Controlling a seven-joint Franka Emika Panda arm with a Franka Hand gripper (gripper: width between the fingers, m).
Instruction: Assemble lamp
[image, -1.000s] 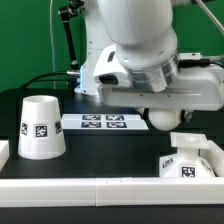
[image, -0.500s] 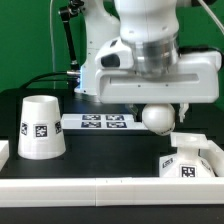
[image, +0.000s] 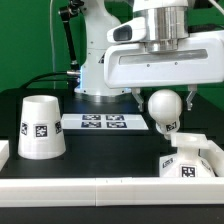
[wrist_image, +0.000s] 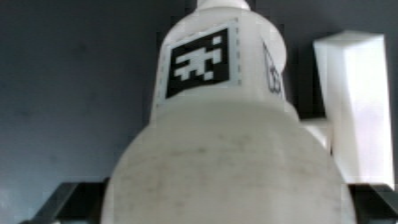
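Observation:
My gripper (image: 162, 101) is shut on the round-topped bulb post (image: 161, 109) and holds it in the air, clear of the table. The post hangs with its round end up and a tag showing. In the wrist view the bulb post (wrist_image: 217, 130) fills most of the picture between the dark fingers (wrist_image: 71, 205), with its tag facing the camera. The flared square base (image: 190, 158) stands on the table below the post, toward the exterior view's right. The large cone shade (image: 42, 127) stands at the exterior view's left.
The marker board (image: 105, 122) lies on the black table between the shade and the robot pedestal (image: 100, 60). A white ledge (image: 100, 187) runs along the front edge. A white block (wrist_image: 352, 90) shows beside the post in the wrist view.
The arm has risen, carrying the bulb post up from near the table. The shade and the base have not moved.

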